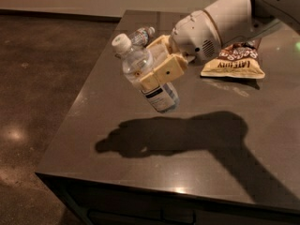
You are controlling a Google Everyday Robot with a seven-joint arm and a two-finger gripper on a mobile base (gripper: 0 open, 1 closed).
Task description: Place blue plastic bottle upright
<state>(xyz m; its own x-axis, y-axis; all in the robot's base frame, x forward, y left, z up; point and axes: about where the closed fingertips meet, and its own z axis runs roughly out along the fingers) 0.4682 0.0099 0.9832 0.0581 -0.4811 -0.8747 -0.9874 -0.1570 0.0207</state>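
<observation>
The blue plastic bottle (146,74) with a white cap is held in the air above the dark table (117,172), tilted with its cap up and to the left and its labelled base down and to the right. My gripper (157,64) is shut on the bottle's middle, its tan fingers (161,73) on either side of it. The bottle's base hangs clear of the table, and its shadow falls below.
A smaller clear bottle (140,33) lies on the table behind the gripper, near the left edge. A brown snack bag (234,62) lies at the back right. The table's left and front edges drop to the floor.
</observation>
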